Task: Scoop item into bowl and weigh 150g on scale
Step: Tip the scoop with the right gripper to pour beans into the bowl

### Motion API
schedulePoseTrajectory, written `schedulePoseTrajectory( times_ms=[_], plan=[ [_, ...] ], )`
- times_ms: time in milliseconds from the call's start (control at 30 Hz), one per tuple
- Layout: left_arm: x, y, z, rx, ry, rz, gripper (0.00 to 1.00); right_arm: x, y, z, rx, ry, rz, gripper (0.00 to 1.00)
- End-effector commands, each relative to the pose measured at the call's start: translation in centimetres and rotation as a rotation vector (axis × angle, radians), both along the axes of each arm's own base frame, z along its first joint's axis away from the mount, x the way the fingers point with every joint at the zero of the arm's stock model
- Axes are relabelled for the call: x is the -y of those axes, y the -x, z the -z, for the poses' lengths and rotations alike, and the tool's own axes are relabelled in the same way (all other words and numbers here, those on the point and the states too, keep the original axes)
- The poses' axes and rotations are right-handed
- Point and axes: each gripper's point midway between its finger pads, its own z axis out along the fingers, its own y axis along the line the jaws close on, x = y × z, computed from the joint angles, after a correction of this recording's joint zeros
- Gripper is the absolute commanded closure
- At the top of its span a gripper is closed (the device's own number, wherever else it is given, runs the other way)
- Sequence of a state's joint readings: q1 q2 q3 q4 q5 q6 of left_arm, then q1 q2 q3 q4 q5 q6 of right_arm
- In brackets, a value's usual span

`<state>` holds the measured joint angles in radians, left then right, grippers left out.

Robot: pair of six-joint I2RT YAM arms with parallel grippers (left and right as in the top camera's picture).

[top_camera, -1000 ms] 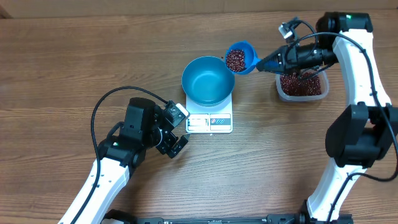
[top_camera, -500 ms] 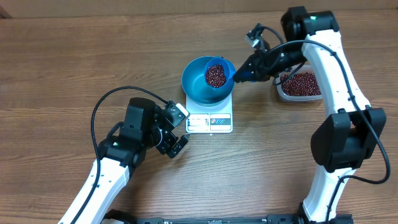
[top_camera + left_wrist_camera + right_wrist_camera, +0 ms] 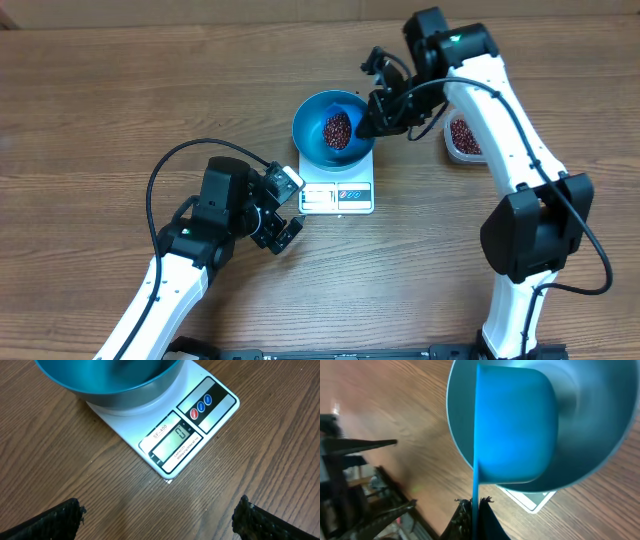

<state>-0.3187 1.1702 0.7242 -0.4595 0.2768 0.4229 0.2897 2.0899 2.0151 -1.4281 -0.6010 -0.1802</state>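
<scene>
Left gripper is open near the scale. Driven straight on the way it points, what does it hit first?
Most likely the scale: its near corner lies straight ahead, between the open fingers of the left gripper. Its downward pitch is unclear, so the bare table before that corner may come first.

scale (image 3: 216, 396) | model mark above display (image 3: 171, 442): "SF-400" | display digits, small print: unreadable

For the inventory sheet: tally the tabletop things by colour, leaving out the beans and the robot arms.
Blue: 2 (bowl, scoop)
White: 1 (scale)
Clear: 1 (tub)
Total: 4
</scene>
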Motion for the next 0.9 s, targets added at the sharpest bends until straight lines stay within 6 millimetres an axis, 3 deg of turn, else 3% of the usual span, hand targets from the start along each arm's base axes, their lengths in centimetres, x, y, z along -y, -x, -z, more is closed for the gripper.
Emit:
schedulePoseTrajectory(
  times_ms=[0, 867],
  plan=[
    [-0.1, 0.1, 0.4, -0.004, -0.012, 0.011, 0.01, -0.3, -0.2, -1.7, 0.094, 0.071, 0.005, 0.96],
    [-0.1, 0.1, 0.4, -0.004, -0.012, 0.011, 0.0, -2.0, -3.2, -2.2, 0.418, 0.416, 0.053, 0.96]
  ],
)
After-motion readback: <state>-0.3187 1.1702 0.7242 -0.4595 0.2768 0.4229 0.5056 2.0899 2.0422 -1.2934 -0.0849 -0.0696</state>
